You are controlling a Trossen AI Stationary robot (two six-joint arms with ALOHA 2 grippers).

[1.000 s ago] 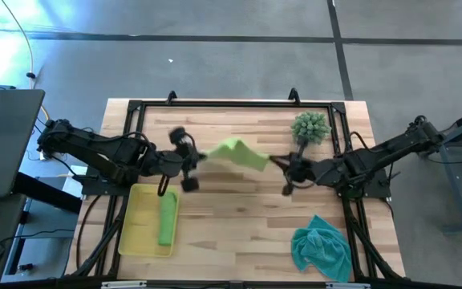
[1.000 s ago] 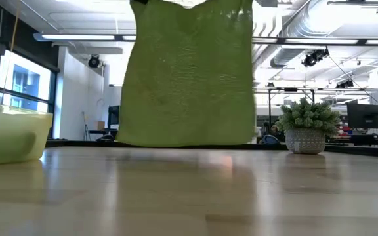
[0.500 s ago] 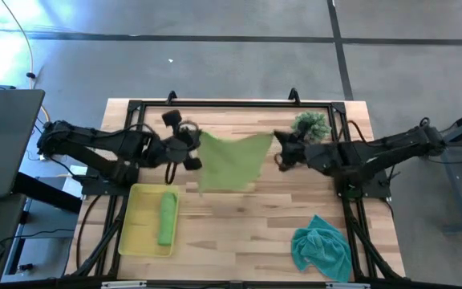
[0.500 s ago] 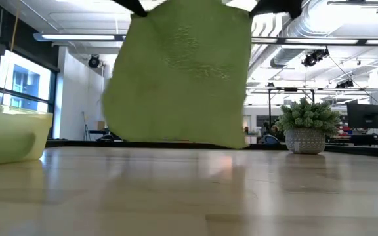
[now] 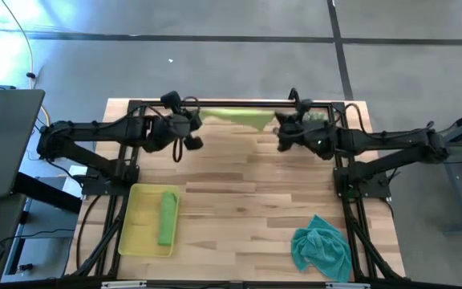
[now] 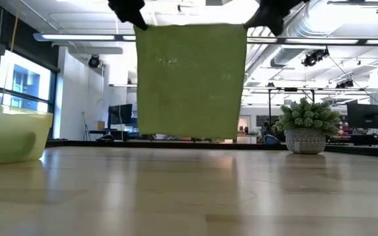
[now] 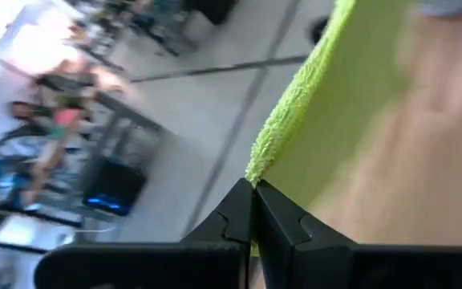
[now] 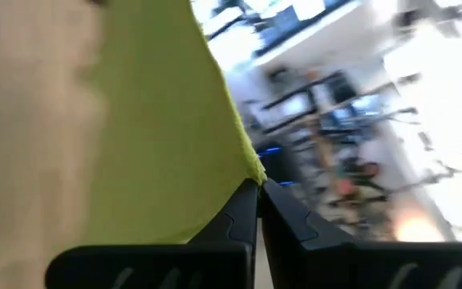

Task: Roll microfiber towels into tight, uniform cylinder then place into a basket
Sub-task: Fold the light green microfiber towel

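A lime green towel (image 6: pixel 190 82) hangs as a flat sheet over the table's far part, held up by its two top corners. My left gripper (image 6: pixel 131 14) is shut on one corner and my right gripper (image 6: pixel 268 18) on the other. From above the towel (image 5: pixel 235 117) shows as a narrow strip between my left gripper (image 5: pixel 197 120) and right gripper (image 5: pixel 279 125). A second lime towel (image 5: pixel 167 218) lies rolled in the yellow basket (image 5: pixel 131 223). The teal towel (image 5: pixel 321 247) lies crumpled on the table at the near right. My left gripper pinches the towel's top corner (image 7: pixel 255 172) between its two fingertips, coming in nearly level from the table's left. The cloth hangs below the hold, flat, its top edge drawn straight. My right gripper pinches the other top corner (image 8: pixel 254 170) between its fingertips, coming in nearly level from the table's right. The towel's lower edge (image 6: pixel 189 137) hangs just above the table.
A potted spiky plant (image 6: pixel 306 130) stands at the far right, close behind my right arm. The basket (image 6: pixel 12 134) stands at the near left. Bare wood lies between the hanging towel and the table's near edge.
Both grippers have gone toward the table's far edge, moved apart and rolled at the wrist. The towel, first hanging open between them with a sagging top edge, swung out toward the near side, then settled. It now hangs flat with its top edge drawn straight.
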